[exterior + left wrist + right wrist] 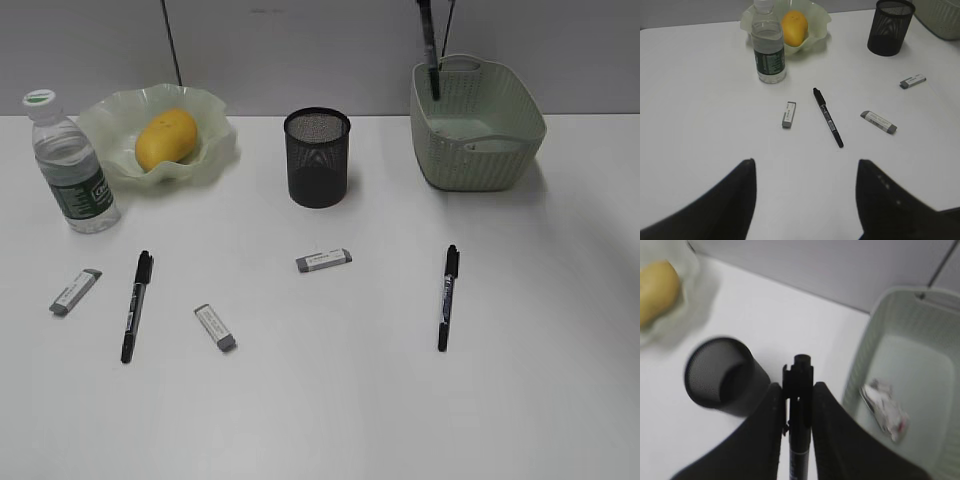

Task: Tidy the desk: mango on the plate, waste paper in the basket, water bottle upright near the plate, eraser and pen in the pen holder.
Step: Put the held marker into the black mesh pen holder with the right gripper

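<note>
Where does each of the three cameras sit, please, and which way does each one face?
Exterior: in front, looking down at a slant over the desk; only a held pen shows above the basket.
Left wrist: on the left arm, facing the water bottle; its open fingers show below.
Right wrist: raised, looking down between pen holder and basket; its fingers clamp that pen.
Shared: all three see the pen holder and mango.
</note>
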